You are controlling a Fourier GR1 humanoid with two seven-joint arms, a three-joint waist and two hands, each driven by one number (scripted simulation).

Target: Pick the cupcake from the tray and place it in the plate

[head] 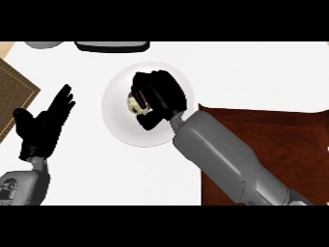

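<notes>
Our right hand (158, 94) curls round the cupcake (133, 103), pinching it over the white plate (117, 120), well apart from the brown tray (281, 140) at our right. Our left hand (44, 120) rests spread, fingers up, beside the plate.

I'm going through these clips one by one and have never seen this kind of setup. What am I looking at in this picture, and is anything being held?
This is a single view from the robot's head, looking steeply down at a white counter. Two grey forearms with black hands come in from below. The right hand is curled round a cupcake, holding it over a white plate. The brown tray at the right is where the cupcake came from. The left hand rests open at the left, holding nothing. A woven mat lies at the far left.
</notes>
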